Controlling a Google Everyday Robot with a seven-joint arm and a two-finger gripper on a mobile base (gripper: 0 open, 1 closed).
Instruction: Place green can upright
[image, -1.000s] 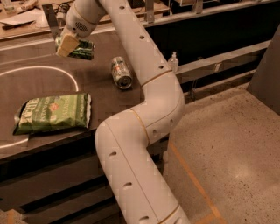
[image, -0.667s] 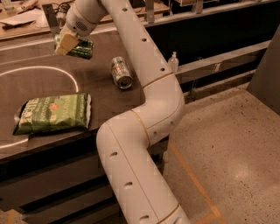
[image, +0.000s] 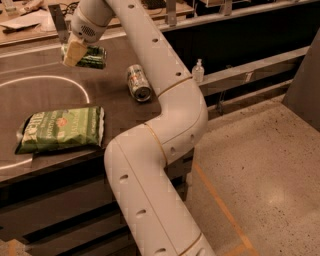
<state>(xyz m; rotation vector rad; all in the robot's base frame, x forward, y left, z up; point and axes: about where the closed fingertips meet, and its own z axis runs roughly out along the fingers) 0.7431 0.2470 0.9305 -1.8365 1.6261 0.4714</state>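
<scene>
The green can (image: 95, 56) is held on its side at the far end of the dark table (image: 115, 115), just above the tabletop. My gripper (image: 76, 52) is at its left end and shut on it, with one beige finger (image: 73, 53) across the front of the can. The white arm reaches in from the lower right and hides part of the table behind it.
A silver-white can (image: 138, 83) lies on its side to the right of the green can. A flat green chip bag (image: 62, 129) lies near the table's front edge. A small sanitizer bottle (image: 198, 71) stands on a ledge at right. A white curved line (image: 75, 82) marks the tabletop.
The gripper and the green can in it have barely shifted, drifting slightly left. The silver-white can and the chip bag have not moved.
</scene>
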